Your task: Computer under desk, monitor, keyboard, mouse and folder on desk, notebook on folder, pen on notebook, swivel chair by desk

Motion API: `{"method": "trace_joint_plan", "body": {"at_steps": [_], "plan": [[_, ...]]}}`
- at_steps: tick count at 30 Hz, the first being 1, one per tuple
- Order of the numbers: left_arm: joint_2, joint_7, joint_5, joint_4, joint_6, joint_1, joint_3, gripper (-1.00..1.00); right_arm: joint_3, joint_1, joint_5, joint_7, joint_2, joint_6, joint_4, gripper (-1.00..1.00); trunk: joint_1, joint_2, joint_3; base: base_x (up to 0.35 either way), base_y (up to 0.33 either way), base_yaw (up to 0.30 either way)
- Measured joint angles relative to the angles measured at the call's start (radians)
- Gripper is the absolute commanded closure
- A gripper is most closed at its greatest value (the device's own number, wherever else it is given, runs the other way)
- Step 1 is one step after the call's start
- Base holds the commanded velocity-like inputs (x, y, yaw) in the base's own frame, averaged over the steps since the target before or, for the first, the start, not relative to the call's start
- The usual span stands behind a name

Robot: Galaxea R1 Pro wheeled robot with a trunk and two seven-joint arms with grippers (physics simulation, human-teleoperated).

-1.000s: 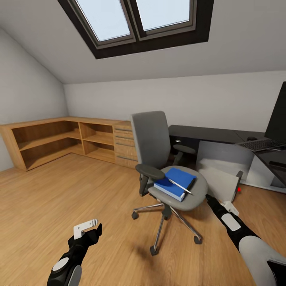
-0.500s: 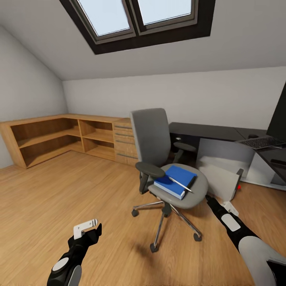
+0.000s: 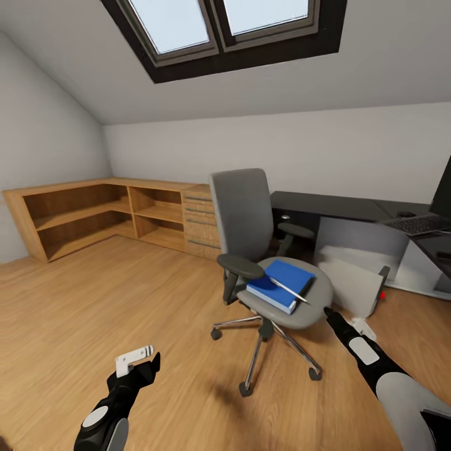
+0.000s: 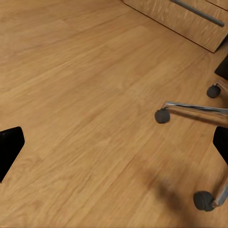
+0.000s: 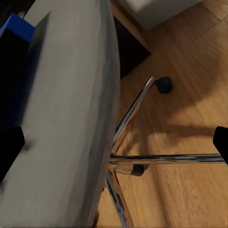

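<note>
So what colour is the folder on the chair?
Bright blue folder with a white edge; head view shows it best.

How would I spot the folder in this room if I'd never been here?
Find the grey swivel chair in front of the long black desk. On its seat lies the folder, flat and bright blue, with a slim pen across it; nothing else nearby is blue.

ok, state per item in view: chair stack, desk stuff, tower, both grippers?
folder: flat on the swivel chair seat
notebook: on the folder, mostly under the pen
pen: lying across the stack
swivel chair: upright, out from the desk
keyboard: on the desk
monitor: on the desk, cut off by frame edge
computer: on the floor by the desk
left gripper: open, empty
right gripper: near the seat edge, open, empty
</note>
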Motion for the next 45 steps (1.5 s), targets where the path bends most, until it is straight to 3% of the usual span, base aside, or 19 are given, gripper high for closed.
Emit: {"method": "trace_joint_plan", "body": {"at_steps": [13, 23, 40, 45], "plan": [[-0.001, 0.000, 0.002, 0.000, 0.000, 0.000, 0.000, -1.00, 0.000, 0.000, 0.000, 0.004, 0.002, 0.000, 0.002, -1.00, 0.000, 0.000, 0.000, 0.018, 0.000, 0.089], [-0.001, 0.000, 0.002, 0.000, 0.000, 0.000, 0.000, -1.00, 0.000, 0.000, 0.000, 0.038, 0.003, -0.001, 0.004, -1.00, -0.001, 0.000, 0.000, 0.276, 0.088, 0.001], [-0.001, 0.000, -0.001, 0.000, -0.001, 0.000, 0.000, -1.00, -0.003, 0.001, 0.004, 0.036, 0.003, -0.002, 0.005, -1.00, -0.001, 0.000, 0.000, 0.301, 0.080, 0.000], [-0.003, 0.000, -0.001, 0.000, 0.000, 0.000, -0.001, -1.00, -0.003, 0.000, 0.003, 0.038, 0.004, -0.002, 0.004, -1.00, 0.000, 0.000, 0.000, 0.050, 0.004, 0.194]]}}
